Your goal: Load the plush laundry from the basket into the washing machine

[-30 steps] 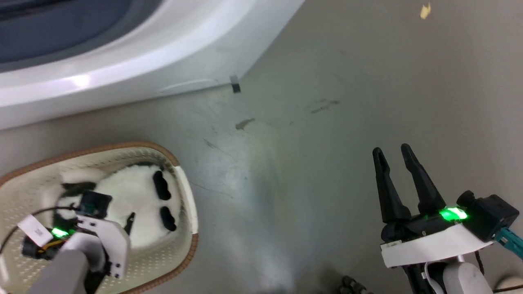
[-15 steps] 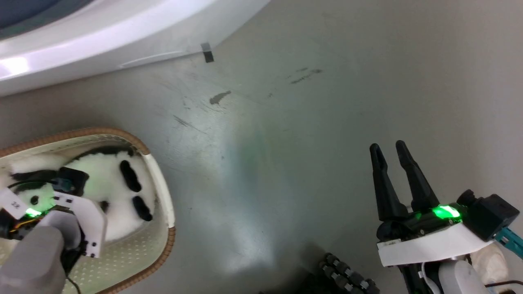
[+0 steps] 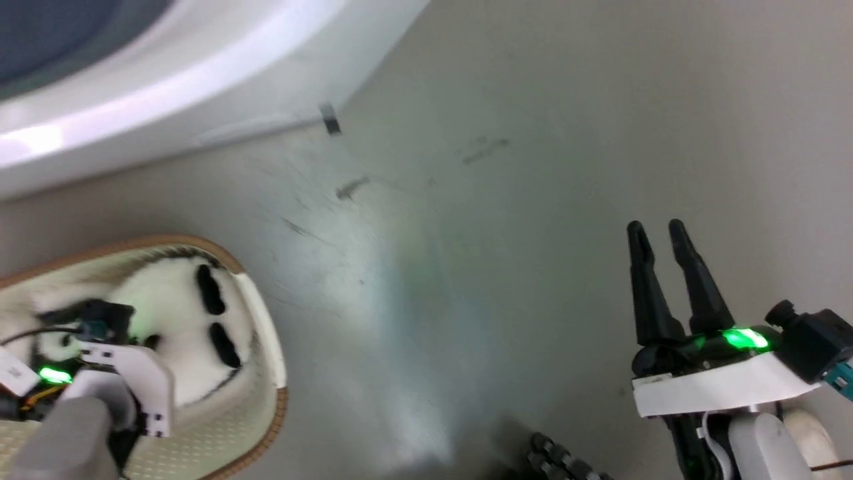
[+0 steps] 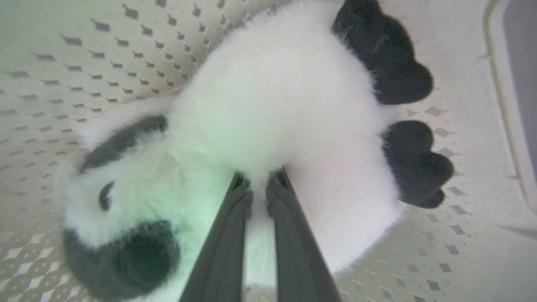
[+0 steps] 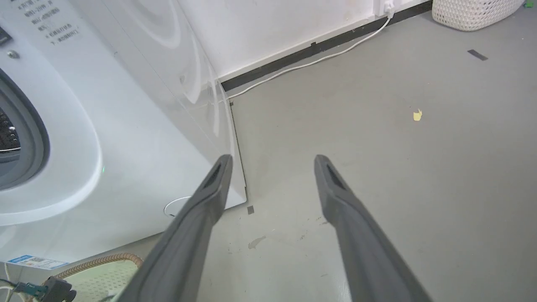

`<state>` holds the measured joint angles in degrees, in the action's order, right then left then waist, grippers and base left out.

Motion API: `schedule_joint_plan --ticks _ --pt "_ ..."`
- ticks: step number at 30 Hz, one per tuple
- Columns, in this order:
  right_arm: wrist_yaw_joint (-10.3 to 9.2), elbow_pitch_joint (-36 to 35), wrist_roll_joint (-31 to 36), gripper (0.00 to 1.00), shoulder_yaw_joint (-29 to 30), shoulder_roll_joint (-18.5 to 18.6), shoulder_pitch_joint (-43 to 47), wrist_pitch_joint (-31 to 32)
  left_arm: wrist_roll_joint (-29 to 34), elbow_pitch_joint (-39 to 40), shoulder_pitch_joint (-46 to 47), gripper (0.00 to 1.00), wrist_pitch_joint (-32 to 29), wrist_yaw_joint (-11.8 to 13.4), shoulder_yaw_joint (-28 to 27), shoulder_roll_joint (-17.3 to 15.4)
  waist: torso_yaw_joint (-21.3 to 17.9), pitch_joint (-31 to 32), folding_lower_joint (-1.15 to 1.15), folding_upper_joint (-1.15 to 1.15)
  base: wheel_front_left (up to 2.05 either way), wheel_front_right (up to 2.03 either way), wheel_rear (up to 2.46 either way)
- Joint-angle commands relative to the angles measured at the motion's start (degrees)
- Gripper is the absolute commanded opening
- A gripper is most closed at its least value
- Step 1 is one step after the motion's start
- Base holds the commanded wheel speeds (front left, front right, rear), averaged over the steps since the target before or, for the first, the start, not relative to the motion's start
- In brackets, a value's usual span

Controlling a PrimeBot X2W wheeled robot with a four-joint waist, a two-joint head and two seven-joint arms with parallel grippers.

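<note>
Left end effector pinched the stuffed panda by its white fur inside the basket; right end effector hung spread above the floor.

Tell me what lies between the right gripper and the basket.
Bare scuffed grey floor separates the right gripper from the basket, per the head view.

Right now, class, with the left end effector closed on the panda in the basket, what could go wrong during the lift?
1. The left end effector pinches just fur at mid-body of the panda; the hold may slip.
2. The panda lies close to the wall of the basket, so the basket might drag along.
3. The right end effector, open over the floor, gives no support.
</note>
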<state>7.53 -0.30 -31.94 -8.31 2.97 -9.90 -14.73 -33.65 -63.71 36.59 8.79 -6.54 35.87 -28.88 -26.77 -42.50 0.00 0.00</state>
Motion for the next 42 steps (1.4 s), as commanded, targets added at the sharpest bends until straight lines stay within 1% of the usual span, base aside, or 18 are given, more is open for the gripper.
schedule_joint_plan --ticks 1,7,12,15,16,17,20,21,23,24,25,26,30,31,33,36,39,42 --pt "-0.04 0.41 1.0 1.0 0.92 -0.1 0.32 -0.27 -0.42 -0.41 -0.63 0.0 1.34 0.09 0.07 1.22 3.4 5.17 0.0 0.0 0.0 0.0 0.0" --pt "-0.04 1.83 4.66 1.0 3.82 -0.1 2.64 -0.27 -1.38 -0.63 -3.69 0.0 5.09 -0.21 0.07 5.45 7.88 13.74 0.0 0.0 0.0 0.0 0.0" --pt "-0.04 2.56 7.18 1.0 5.77 -0.1 4.72 -0.27 -1.6 2.4 -7.19 0.0 6.12 -0.27 -0.83 8.2 11.55 20.28 0.0 0.0 0.0 0.0 0.0" --pt "-0.04 2.79 8.23 1.0 6.64 -0.1 5.88 -0.27 -0.74 8.95 -10.11 0.0 6.17 0.95 -3.51 8.77 13.56 23.44 0.0 0.0 0.0 0.0 0.0" --pt "-0.04 2.79 8.23 1.0 6.64 -0.1 5.88 -0.27 -0.74 8.95 -10.11 0.0 6.17 0.95 -3.51 8.77 13.56 23.44 0.0 0.0 0.0 0.0 0.0" --pt "-0.04 2.99 8.8 1.0 7.01 -0.1 6.69 -0.27 0.55 13.98 -12.9 0.0 6.18 2.04 -5.61 8.97 14.66 25.35 0.0 0.0 0.0 0.0 0.0" --pt "-0.04 3.32 9.41 1.0 7.37 -0.1 7.82 -0.27 2.57 22.07 -17.43 0.0 6.19 3.5 -9.47 9.56 15.83 27.72 0.0 0.0 0.0 0.0 0.0" --pt "-0.04 3.32 9.41 1.0 7.37 -0.1 7.82 -0.27 2.57 22.07 -17.43 0.0 6.19 3.5 -9.47 9.56 15.83 27.72 0.0 0.0 0.0 0.0 0.0" --pt "-0.04 3.49 9.7 1.0 7.5 -0.1 8.76 -0.27 5.28 30.12 -21.53 0.0 6.19 4.87 -13.46 10.11 16.56 29.37 0.0 0.0 0.0 0.0 0.0" --pt "-0.04 3.49 9.7 1.0 7.5 -0.1 8.76 -0.27 5.28 30.12 -21.53 0.0 6.19 4.87 -13.46 10.11 16.56 29.37 0.0 0.0 0.0 0.0 0.0" --pt "-0.04 3.53 9.79 1.0 7.48 -0.1 9.28 -0.27 6.83 35.62 -23.87 0.0 6.19 5.48 -16.38 10.8 16.81 30.09 0.0 0.0 0.0 0.0 0.0" --pt "-0.04 3.53 9.79 1.0 7.48 -0.1 9.28 -0.27 6.83 35.62 -23.87 0.0 6.19 5.48 -16.38 10.8 16.81 30.09 0.0 0.0 0.0 0.0 0.0" --pt "-0.04 3.29 9.78 1.0 6.87 -0.1 9.69 -0.27 11.16 47.82 -27.15 0.0 6.2 5.47 -22.4 12.09 16.61 30.15 0.0 0.0 0.0 0.0 0.0" --pt "-0.04 3.29 9.78 1.0 6.87 -0.1 9.69 -0.27 11.16 47.82 -27.15 0.0 6.2 5.47 -22.4 12.09 16.61 30.15 0.0 0.0 0.0 0.0 0.0" --pt "-0.04 2.91 9.58 1.0 6.05 -0.1 9.14 -0.27 13.01 53.63 -26.95 0.0 6.2 4.89 -25.91 12.49 15.78 28.7 0.0 0.0 0.0 0.0 0.0" --pt "-0.04 2.62 9.33 1.0 5.57 -0.1 8.52 -0.27 13.46 56.99 -26.07 0.0 6.2 4.59 -28.43 12.72 14.96 27.1 0.0 0.0 0.0 0.0 0.0" --pt "-0.04 2.02 8.62 1.0 4.66 -0.1 7.09 -0.27 14.17 60.17 -23.49 0.0 6.2 3.78 -30.71 11.62 13.54 23.89 0.0 0.0 0.0 0.0 0.0" --pt "-0.04 1.52 7.68 1.0 3.34 -0.1 5.49 -0.27 14.38 61.38 -18.95 0.0 5.34 3.06 -31.8 9.1 12.07 20.28 0.0 0.0 0.0 0.0 0.0"
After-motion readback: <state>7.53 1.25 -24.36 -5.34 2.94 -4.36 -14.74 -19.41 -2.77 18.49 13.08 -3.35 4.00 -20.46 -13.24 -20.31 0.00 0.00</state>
